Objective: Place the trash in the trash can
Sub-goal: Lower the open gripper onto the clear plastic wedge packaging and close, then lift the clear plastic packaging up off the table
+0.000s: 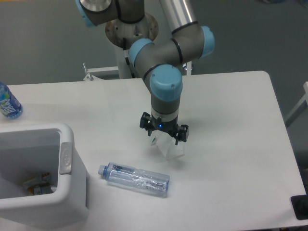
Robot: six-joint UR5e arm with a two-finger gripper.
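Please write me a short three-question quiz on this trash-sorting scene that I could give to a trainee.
1. True or false: the clear water bottle is already inside the white trash can.
2. Multiple choice: the tool is right over which item? A) the blue-tinted bottle B) the sandwich package C) the trash can
3. Short answer: on which side of the picture does the trash can stand?

Key
1. False: it lies on the table, to the right of the can.
2. B: the fingers straddle the package, which sits on the table.
3. The left side, at the lower corner.
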